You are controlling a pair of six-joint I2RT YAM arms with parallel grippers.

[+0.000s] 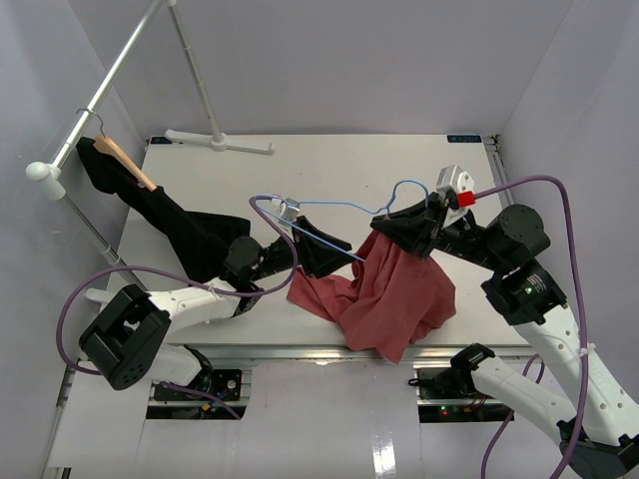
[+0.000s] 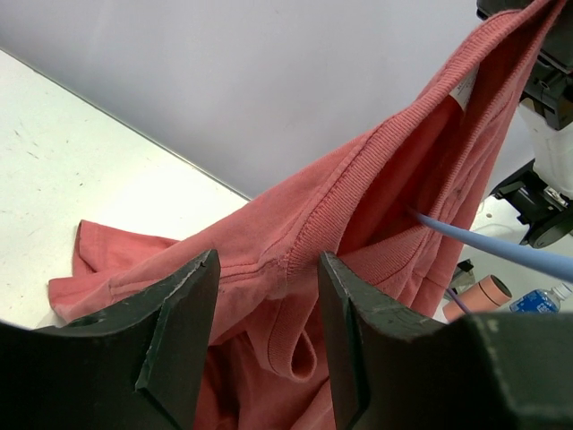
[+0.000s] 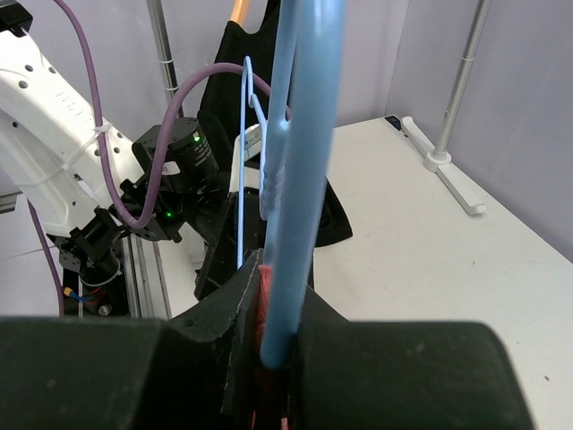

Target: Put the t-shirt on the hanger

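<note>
Nearest, the t-shirt (image 1: 394,299) sags in soft folds on the table (image 1: 399,160), its lowest part hanging over the near edge. It looks light, limp and easily stretched, so it will slump wherever it is not held. The ribbed collar (image 2: 358,179) is the firmest part and probably the best place to pinch. The left gripper (image 2: 267,345) is just there: its jaws stand apart with the collar's seam between them, released rather than pinching. Beside it, the right gripper (image 3: 264,358) is clenched on the hanger (image 3: 300,179), with a strip of red cloth caught in the same grip. That thin blue wire seems springy and smooth, so it may twist or slide in the fingers. Holding it near the neck, as now, should steady it best. Its far tip enters the shirt's neck opening. Farthest back, a black garment (image 1: 185,235) hangs on a wooden hanger (image 1: 125,160) from a rail (image 1: 110,75). The count: one t-shirt, one wire hanger, one black garment, one wooden hanger, two grippers
</note>
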